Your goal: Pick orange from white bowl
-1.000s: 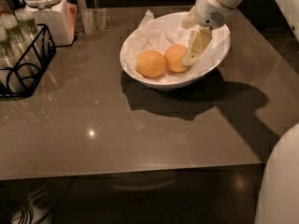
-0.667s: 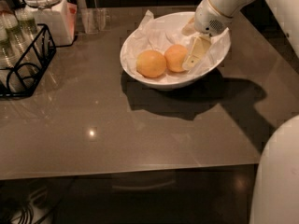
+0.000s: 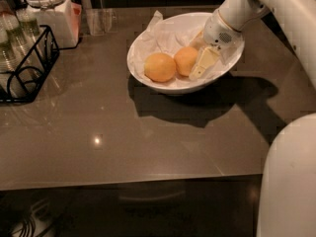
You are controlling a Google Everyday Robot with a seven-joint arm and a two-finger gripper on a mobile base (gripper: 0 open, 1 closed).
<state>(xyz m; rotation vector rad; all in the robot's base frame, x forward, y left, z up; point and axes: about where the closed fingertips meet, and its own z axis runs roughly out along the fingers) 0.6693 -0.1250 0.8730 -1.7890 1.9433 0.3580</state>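
Note:
The white bowl (image 3: 132,58) stands at the back middle of the brown table, lined with crumpled white paper. Two fruits lie in it side by side. The orange (image 3: 184,59) is the smaller, deeper-coloured one on the right. A paler, larger fruit (image 3: 159,67) lies to its left. My gripper (image 3: 198,52) reaches down into the bowl from the upper right, at the orange's right side. One finger (image 3: 203,64) lies along the orange's near right side, and the other shows behind it. The jaws stand open, not closed on the orange.
A white lidded jar (image 3: 47,9) and a clear cup (image 3: 98,19) stand at the back left. A black wire rack (image 3: 29,65) with glass bottles is at the left edge. The table's front edge (image 3: 128,184) runs across below. My white body (image 3: 289,181) fills the lower right.
The gripper has moved lower into the bowl and closer against the orange's right side. The fruits and the bowl have not moved.

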